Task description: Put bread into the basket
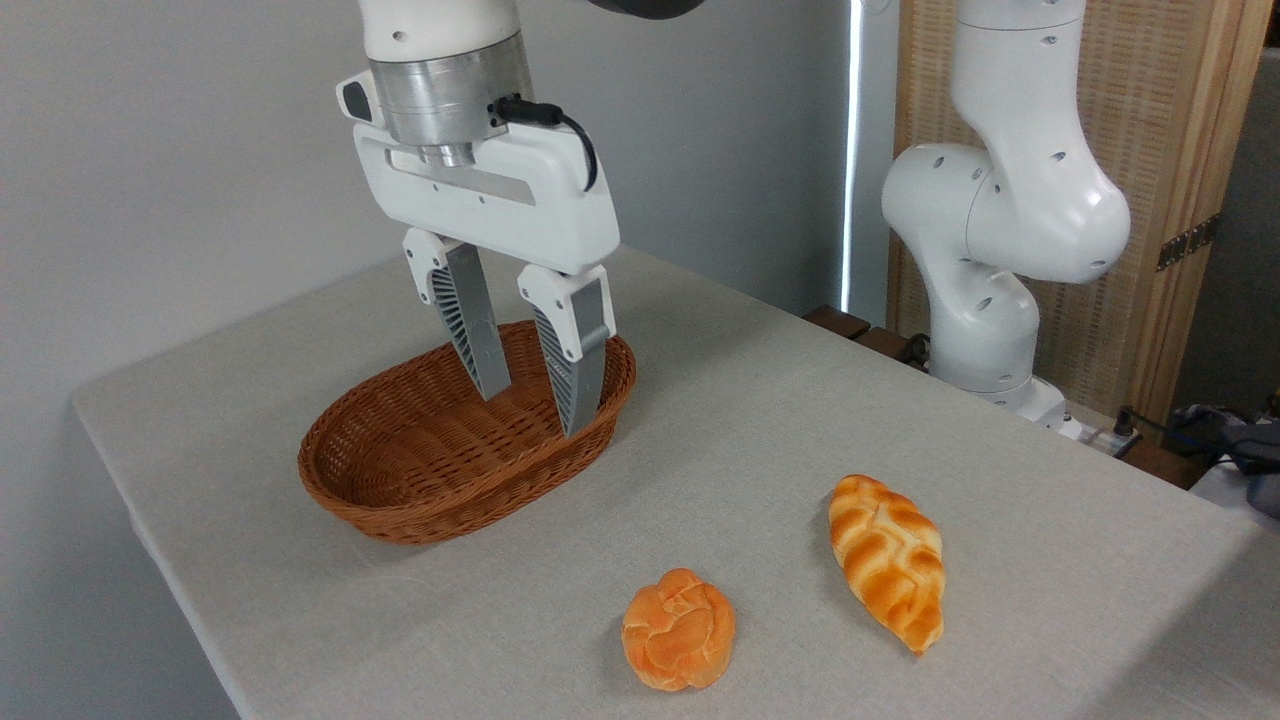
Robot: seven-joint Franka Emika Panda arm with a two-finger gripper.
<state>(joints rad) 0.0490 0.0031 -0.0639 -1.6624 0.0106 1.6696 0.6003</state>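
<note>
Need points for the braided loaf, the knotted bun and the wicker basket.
braided loaf (887, 560): fixed camera view, middle of its crust.
knotted bun (678, 630): fixed camera view, centre of the top knot.
wicker basket (400, 505): fixed camera view, front outer wall below the rim.

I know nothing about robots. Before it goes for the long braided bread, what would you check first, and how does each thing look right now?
1. Fingers open and holding nothing: ok.
2. Gripper positioned over the bread: not ok, it hangs over the basket.
3. Bread free to grab: ok, it lies alone on the table, apart from the round bun.
4. Basket has room: ok, nothing is in it.
5. Fingers lined up across the loaf's narrow width: cannot tell until the gripper is above it.
</note>
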